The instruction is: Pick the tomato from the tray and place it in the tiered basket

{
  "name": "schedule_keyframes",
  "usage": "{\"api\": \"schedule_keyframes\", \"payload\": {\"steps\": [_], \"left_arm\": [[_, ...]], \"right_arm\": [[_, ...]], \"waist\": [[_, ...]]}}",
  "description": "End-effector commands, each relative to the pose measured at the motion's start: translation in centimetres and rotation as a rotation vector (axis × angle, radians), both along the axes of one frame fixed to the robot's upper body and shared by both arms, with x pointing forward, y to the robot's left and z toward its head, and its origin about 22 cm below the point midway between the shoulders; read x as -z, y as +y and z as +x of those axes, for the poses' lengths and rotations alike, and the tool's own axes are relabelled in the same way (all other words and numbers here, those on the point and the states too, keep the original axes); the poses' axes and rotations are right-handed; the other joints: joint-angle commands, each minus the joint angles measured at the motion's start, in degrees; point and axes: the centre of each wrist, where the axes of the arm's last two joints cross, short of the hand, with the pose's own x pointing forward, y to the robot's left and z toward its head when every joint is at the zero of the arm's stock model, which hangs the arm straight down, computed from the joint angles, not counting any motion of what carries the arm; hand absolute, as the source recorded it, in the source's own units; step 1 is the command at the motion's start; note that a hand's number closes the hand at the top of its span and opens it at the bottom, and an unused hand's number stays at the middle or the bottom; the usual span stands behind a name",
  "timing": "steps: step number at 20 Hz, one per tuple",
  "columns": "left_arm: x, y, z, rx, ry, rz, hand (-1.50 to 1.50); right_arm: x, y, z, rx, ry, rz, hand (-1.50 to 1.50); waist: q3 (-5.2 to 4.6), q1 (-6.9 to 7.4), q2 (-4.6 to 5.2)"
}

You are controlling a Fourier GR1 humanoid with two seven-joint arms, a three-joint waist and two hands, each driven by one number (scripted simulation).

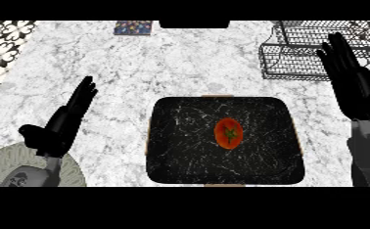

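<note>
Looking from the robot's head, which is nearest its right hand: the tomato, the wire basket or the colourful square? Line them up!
1. Wire basket, back right, beside the right hand.
2. Tomato, on the tray, centre.
3. Colourful square, far back left.

A white, grey-veined marble counter is spanning the view. A small multicoloured patterned square is lying at the far edge, left of centre. A round grey-green plate is sitting near left.
</note>
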Motion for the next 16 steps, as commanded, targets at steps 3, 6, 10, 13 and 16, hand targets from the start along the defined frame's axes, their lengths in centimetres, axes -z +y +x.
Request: {"api": "schedule_keyframes", "payload": {"steps": [3, 6, 10, 13, 16], "left_arm": [[-2.1, 3.8, 0.8, -0.146, -0.032, 0.144, 0.0], [-3.0, 4.8, 1.2, -0.275, -0.084, 0.301, 0.0], [-2.0, 4.9, 0.4, -0.267, -0.027, 0.264, 0.0], [-2.6, 4.0, 1.2, -0.269, -0.014, 0.268, 0.0], [-1.7, 1.5, 1.3, -0.243, -0.004, 0.26, 0.0]], "right_arm": [[1.5, 5.2, -3.2, 0.002, -0.095, 0.121, 1.5], [2.2, 7.3, -4.7, 0.045, -0.206, 0.24, 1.5], [9.9, 2.6, -9.0, 0.604, 0.128, 0.022, -1.5], [9.2, 6.7, -12.9, 0.647, 0.066, 0.063, -1.5], [6.7, 7.2, -16.3, 0.594, 0.018, -0.037, -1.5]], "waist": [[-0.01, -0.89, -0.55], [0.12, -1.6, -0.82], [-0.09, -3.84, -0.72], [-0.12, -3.36, -0.86], [-0.12, -2.05, -0.5]]}}
